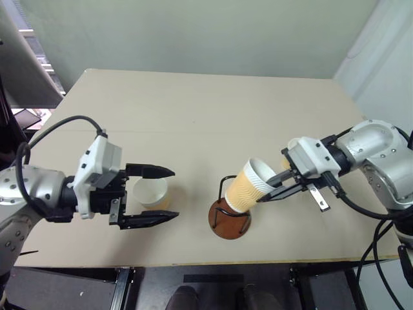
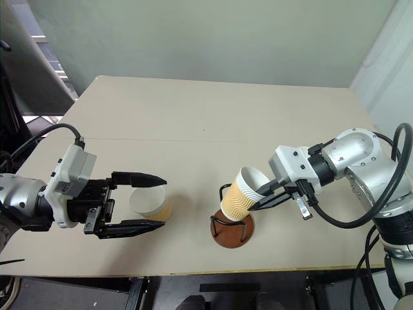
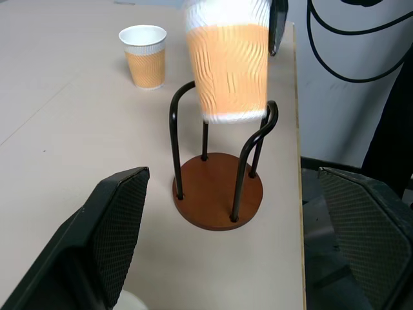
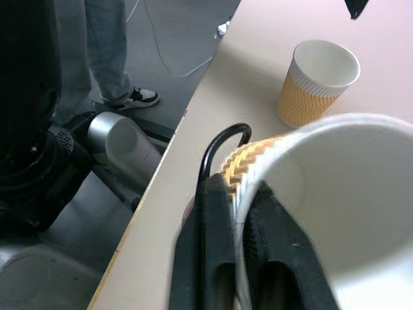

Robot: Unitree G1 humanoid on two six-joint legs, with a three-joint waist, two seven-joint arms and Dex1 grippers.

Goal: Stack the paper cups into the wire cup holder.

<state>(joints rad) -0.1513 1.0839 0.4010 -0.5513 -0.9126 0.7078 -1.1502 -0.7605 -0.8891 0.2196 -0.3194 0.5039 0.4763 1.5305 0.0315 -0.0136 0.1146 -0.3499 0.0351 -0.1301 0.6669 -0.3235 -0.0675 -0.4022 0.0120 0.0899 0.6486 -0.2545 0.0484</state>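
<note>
A tan-orange ribbed paper cup [image 1: 248,186] was pinched by its white rim in the right gripper [image 1: 279,191], tilted so its base entered the black-wire, brown-based cup holder [image 1: 230,216] beneath. The left gripper [image 1: 158,196] was spread wide in the air above a second cup [image 1: 151,194].

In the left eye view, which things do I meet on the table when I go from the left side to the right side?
Left gripper → upright paper cup below its open fingers → wire cup holder → tilted paper cup → right gripper pinching that cup's rim.
</note>
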